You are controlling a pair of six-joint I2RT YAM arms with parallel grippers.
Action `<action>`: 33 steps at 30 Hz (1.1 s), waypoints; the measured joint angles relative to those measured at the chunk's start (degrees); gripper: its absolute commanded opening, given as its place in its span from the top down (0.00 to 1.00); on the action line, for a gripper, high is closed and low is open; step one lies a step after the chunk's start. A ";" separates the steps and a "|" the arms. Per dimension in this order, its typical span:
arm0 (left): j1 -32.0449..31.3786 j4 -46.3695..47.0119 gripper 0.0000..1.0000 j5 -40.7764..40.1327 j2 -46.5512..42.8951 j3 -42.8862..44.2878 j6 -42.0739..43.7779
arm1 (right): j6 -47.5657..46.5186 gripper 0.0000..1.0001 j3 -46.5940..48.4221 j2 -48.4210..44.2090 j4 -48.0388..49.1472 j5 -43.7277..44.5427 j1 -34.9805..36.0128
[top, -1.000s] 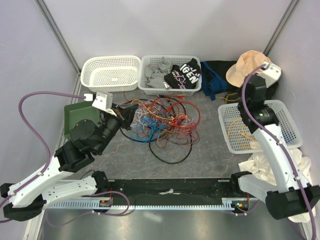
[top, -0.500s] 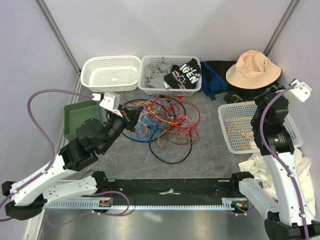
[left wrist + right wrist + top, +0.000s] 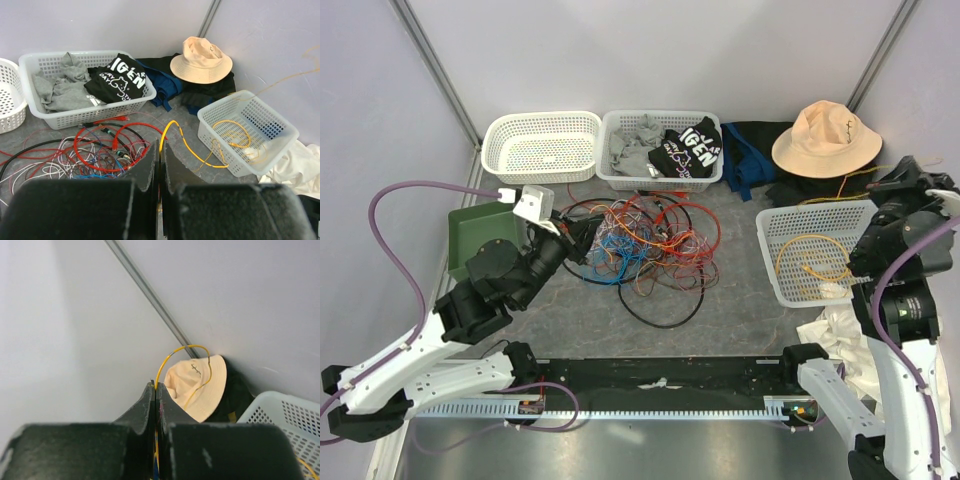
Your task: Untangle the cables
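Your right gripper (image 3: 156,389) has swung from over the hat (image 3: 823,140) out to the worktop's right edge, jaws clamped on a yellow cable (image 3: 172,356); yellow wire lies in the white basket (image 3: 767,262) there; your left gripper (image 3: 160,150) stays pinched on yellow wire beside the tangle (image 3: 645,245) mid-worktop; likely one strand is nearly free.

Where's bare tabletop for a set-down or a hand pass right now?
Free: strip between cable tangle and black rail. Gap between tangle and right basket looks bare. Crowded: back row of baskets, clothes, hat.
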 measured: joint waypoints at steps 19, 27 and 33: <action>0.00 -0.20 0.98 0.09 -0.98 -0.37 -0.20 | 2.19 1.00 -16.00 5.88 0.09 3.56 -2.34; 0.00 -0.24 0.98 0.09 -0.17 -0.70 -0.24 | 9.68 0.28 -24.72 7.87 -2.27 -4.44 -5.20; 0.00 -0.20 0.98 0.13 1.88 -0.57 -0.42 | 12.17 0.22 -24.61 4.96 -2.82 -12.17 -4.15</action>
